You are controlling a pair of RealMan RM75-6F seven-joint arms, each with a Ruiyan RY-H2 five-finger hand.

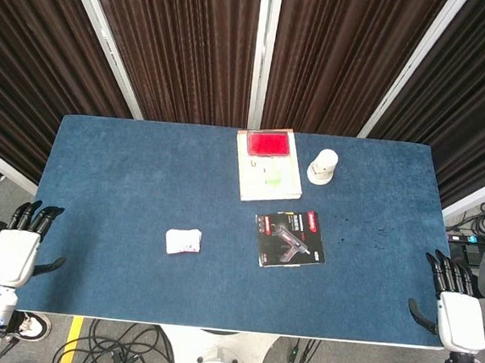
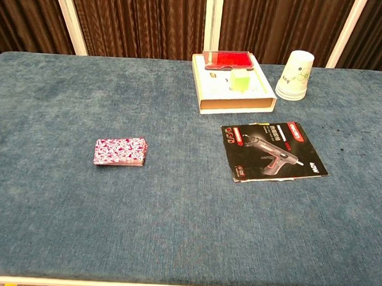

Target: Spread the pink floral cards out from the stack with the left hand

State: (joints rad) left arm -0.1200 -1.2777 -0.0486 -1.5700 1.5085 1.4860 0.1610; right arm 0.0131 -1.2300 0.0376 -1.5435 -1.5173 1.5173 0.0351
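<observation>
The pink floral cards (image 1: 183, 241) lie as one neat stack (image 2: 119, 151) on the blue table, left of centre and toward the front. My left hand (image 1: 18, 247) hangs off the table's left front corner, fingers apart and holding nothing, well to the left of the stack. My right hand (image 1: 455, 306) hangs off the right front corner, fingers likewise apart and empty. Neither hand shows in the chest view.
A black glue-gun leaflet (image 1: 289, 238) lies right of the cards. Behind it sits a shallow white box (image 1: 268, 168) with a red item (image 1: 269, 143) and a small green one on top. A white paper cup (image 1: 322, 166) stands upside down beside the box.
</observation>
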